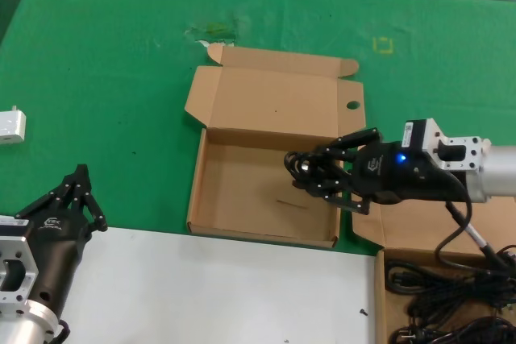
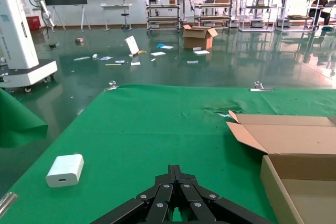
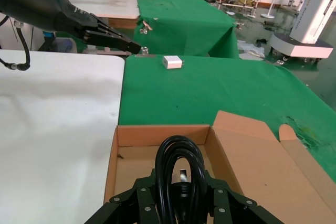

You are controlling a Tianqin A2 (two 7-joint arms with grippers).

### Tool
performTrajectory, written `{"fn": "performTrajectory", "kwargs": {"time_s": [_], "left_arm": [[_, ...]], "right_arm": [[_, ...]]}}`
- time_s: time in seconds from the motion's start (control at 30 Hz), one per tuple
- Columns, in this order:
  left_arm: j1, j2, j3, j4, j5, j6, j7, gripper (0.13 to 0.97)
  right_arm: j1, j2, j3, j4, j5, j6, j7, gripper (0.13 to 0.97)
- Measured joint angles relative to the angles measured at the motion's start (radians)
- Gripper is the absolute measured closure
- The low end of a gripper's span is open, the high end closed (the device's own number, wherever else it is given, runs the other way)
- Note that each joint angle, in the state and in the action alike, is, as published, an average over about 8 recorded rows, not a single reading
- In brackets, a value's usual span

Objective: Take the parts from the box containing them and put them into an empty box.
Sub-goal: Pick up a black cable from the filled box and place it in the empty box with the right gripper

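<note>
Right gripper [image 1: 316,173], clamped on a coiled power cord [image 3: 178,169], hangs over your empty box [image 1: 242,199], its floor bare. More cords [image 1: 451,312] remain in the source box [image 1: 381,300]. Left gripper [image 1: 76,191], closed, waits aside.

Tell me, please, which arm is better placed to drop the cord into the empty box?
Right: the right gripper already holds a coiled power cord over the empty box; the left gripper waits beside it.

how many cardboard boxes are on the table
2. The empty box lies open mid-table, with the right gripper holding a coiled cord over its right side. The box of cords sits at the robot's near right, partly out of view.
</note>
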Motion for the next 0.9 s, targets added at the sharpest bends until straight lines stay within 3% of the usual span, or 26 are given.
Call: {"fn": "performTrajectory", "kwargs": {"time_s": [0.53,0.9], "left_arm": [[0.0,0.0,0.0,0.0,0.0,0.0,0.0,0.958],[0.0,0.0,0.0,0.0,0.0,0.0,0.0,0.958]], "right_arm": [[0.07,-0.167,-0.013,-0.184,-0.014,0.053,-0.094,0.785],[0.082,-0.238,-0.024,-0.228,-0.034,0.085,-0.117,0.785]]}}
